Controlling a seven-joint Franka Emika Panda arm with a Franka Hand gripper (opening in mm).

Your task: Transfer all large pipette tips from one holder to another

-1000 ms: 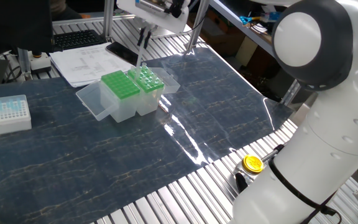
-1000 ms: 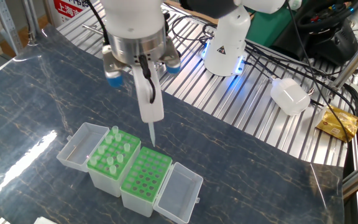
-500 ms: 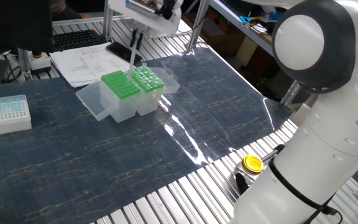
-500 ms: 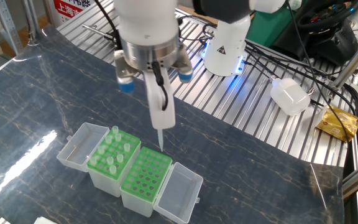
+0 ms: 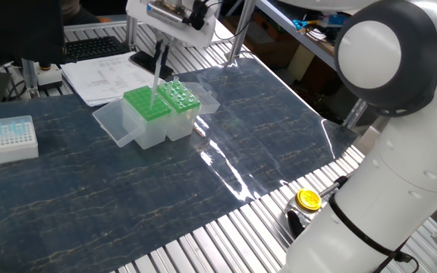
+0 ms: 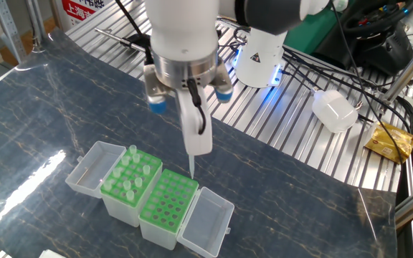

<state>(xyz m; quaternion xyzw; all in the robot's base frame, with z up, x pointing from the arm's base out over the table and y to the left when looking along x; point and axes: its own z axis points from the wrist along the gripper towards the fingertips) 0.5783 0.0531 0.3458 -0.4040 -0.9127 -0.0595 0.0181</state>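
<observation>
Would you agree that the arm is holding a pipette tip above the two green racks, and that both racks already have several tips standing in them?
Not quite. In the other fixed view, only one green rack has large pipette tips standing in it; the rack beside it shows only empty holes. The rest holds: the tip on the tool hangs above the racks.

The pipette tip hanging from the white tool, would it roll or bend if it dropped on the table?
The pipette tip looks like thin clear plastic, so probably light and fairly stiff. Being a tapered cone, it would likely roll in a curve on the smooth table mat, not straight.
</observation>
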